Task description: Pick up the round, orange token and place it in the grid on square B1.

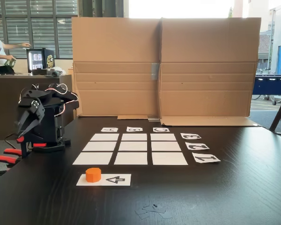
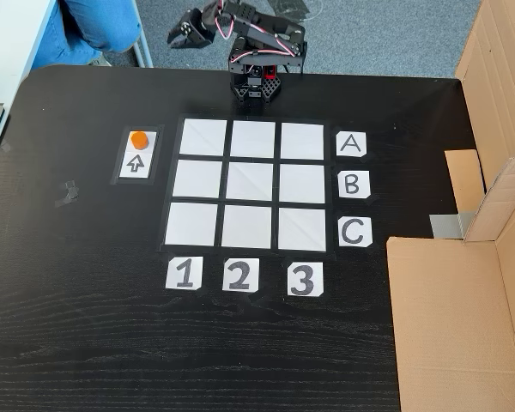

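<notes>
Token (image 1: pixel 93 174) (image 2: pixel 138 138): one orange disc, resting on the white arrow strip (image 1: pixel 113 179) (image 2: pixel 136 163), left of the grid (image 1: pixel 132 149) (image 2: pixel 251 184) in the top view and in front of it in the other, untouched. Arm folded at the tabletop (image 1: pixel 234 187) (image 2: pixel 77 326) edge, well apart from the token, fingers (image 1: pixel 23 132) (image 2: pixel 179 33) hanging off the tabletop side, pointing slantwise down. Fingers clenched. Nine white squares, three letter cards, three number cards. Square B1 (image 1: pixel 99 146) (image 2: pixel 197 178) bare. Cardboard wall (image 1: pixel 164 65) (image 2: pixel 489 257) cut off at the frame edge.
</notes>
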